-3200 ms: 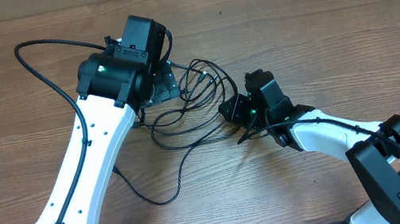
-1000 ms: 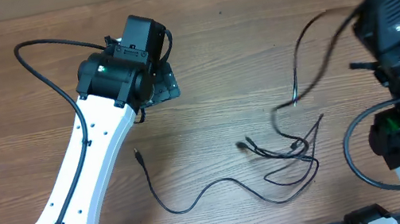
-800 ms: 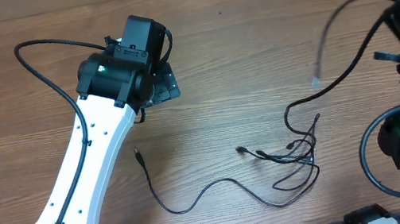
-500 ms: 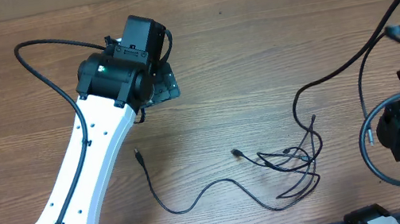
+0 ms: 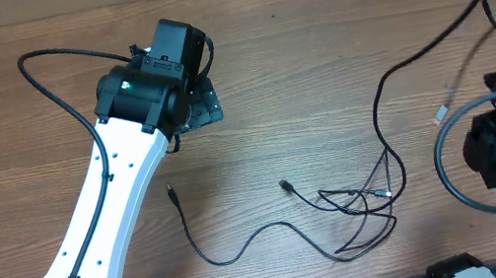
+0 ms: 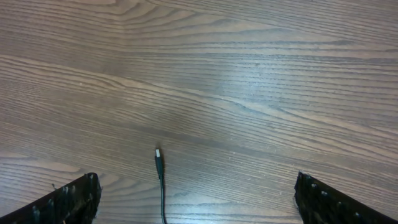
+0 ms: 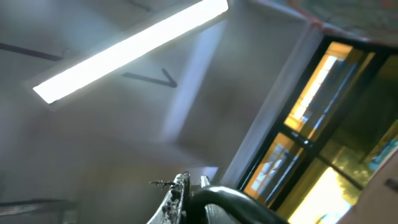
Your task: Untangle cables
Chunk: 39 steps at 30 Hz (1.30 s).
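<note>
The left hand [image 6: 198, 200] is held wide open above the tabletop [image 5: 315, 58]. The cables [image 5: 359, 209] are pinched and partly lifted by the shut right hand [image 7: 190, 185].

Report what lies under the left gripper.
Under the left gripper: bare wooden table and one cable's plug end, between its open fingers. Overhead, the gripper covers the spot beneath.
</note>
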Each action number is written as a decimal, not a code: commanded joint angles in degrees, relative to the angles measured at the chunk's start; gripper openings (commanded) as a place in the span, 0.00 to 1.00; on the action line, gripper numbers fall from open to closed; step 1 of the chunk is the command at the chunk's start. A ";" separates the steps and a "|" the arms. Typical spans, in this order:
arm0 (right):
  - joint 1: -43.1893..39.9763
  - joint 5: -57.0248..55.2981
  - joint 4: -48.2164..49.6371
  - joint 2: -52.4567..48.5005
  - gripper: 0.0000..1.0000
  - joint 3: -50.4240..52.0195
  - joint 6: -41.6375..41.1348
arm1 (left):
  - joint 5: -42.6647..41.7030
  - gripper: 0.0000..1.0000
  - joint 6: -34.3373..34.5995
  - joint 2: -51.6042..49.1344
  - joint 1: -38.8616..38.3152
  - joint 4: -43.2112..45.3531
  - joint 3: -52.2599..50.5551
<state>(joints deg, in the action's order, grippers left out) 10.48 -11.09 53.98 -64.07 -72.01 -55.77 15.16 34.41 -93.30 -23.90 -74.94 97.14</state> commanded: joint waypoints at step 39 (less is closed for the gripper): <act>6.27 28.83 21.24 -1.20 0.04 -1.51 -32.74 | -0.20 1.00 0.76 0.17 -0.11 0.22 -0.09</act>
<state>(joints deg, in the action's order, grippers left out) 14.72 15.75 73.69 -65.80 -72.05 -87.42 15.16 34.41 -93.30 -23.90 -74.96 97.14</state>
